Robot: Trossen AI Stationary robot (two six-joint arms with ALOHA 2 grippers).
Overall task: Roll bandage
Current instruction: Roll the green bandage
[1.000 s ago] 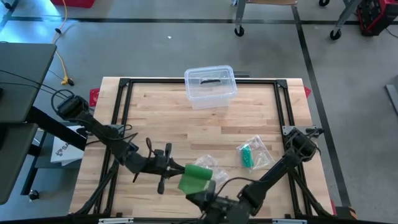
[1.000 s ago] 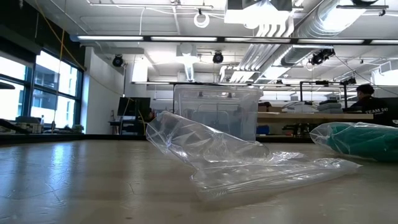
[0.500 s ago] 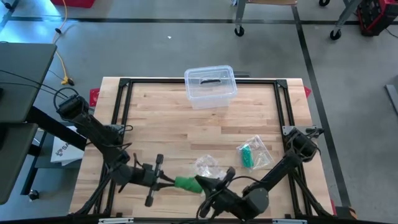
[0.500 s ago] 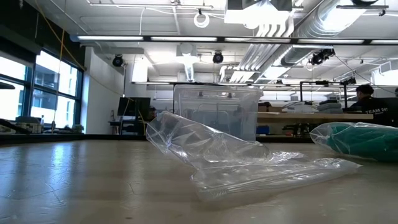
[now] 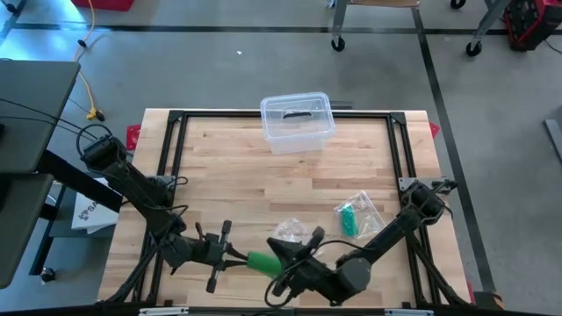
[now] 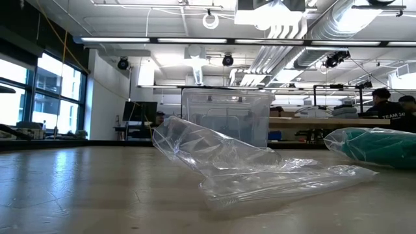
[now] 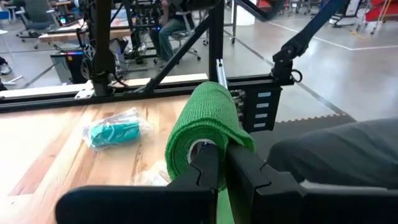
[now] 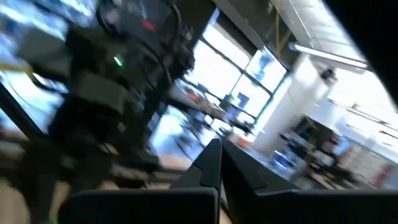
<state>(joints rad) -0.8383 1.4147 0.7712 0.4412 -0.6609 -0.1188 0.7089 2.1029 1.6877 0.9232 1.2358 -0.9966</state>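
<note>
Bandage — a green roll of crepe-like cloth [image 7: 205, 134] — is sitting clamped at its core between the shut fingers of the left gripper [image 5: 235, 257], held well above the near edge of the pale wooden table [image 5: 228, 167]. Half a second back the right gripper [image 5: 279, 254] was lying lower and farther toward the table's near edge; now it is pressing in against the roll's free end from the other side, jaws closed, though whether they are pinching cloth cannot be told. A second ago the roll was showing broad and slack between the arms; now it is reading as a narrow, tight cylinder — winding looks well along, with the tail probably still wanting tucking. A crumpled clear plastic wrapper [image 5: 294, 233] is lying just behind the grippers. A bagged teal bandage [image 5: 350, 219] is resting to the right, and a clear lidded plastic bin [image 5: 297, 121] is standing at the far edge, well apart.
</note>
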